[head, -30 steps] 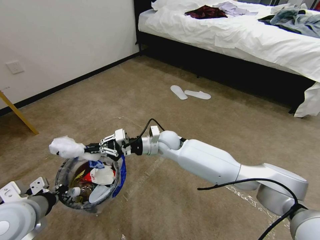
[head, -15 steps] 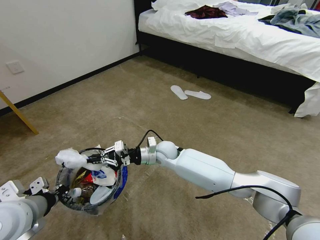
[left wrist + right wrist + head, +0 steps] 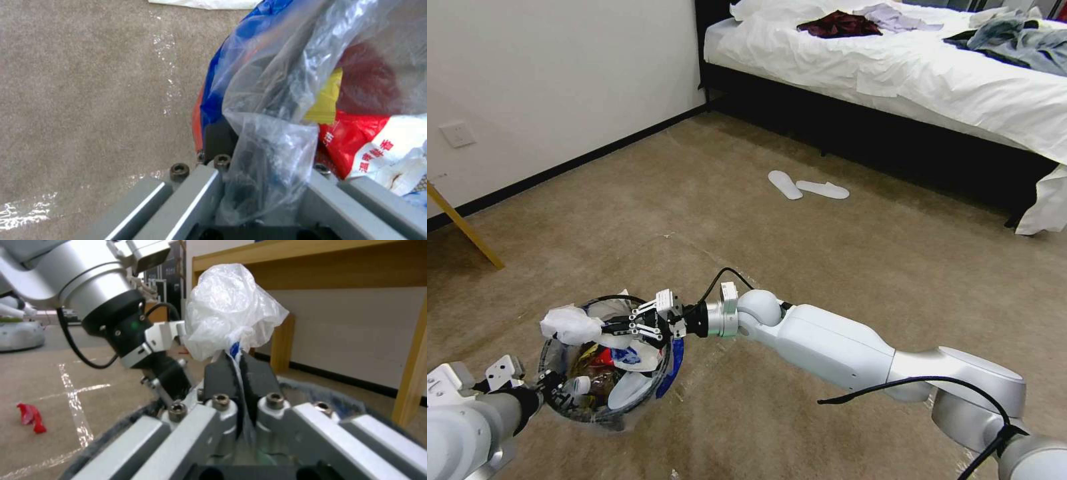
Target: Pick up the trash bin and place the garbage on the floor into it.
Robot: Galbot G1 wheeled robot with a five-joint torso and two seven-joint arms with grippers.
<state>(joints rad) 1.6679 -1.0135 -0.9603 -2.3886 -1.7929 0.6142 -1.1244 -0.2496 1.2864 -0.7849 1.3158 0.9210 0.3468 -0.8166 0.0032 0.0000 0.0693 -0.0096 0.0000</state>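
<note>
Over the trash bin (image 3: 606, 363) at near left, the right tool (image 3: 616, 326) pinches a crumpled white bag (image 3: 569, 325); the left tool (image 3: 557, 393) clamps the bin's rim. Deposit step: release should follow.

Tan carpet (image 3: 840, 240) runs to a white wall (image 3: 560, 73); white slippers (image 3: 807, 187) lie near a clothes-strewn bed (image 3: 934, 73)

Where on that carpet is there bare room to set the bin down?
Bare beige carpet stretches between the white wall and the pair of white slippers, and again right of the right arm. The round lined trash bin itself is crammed with litter.
</note>
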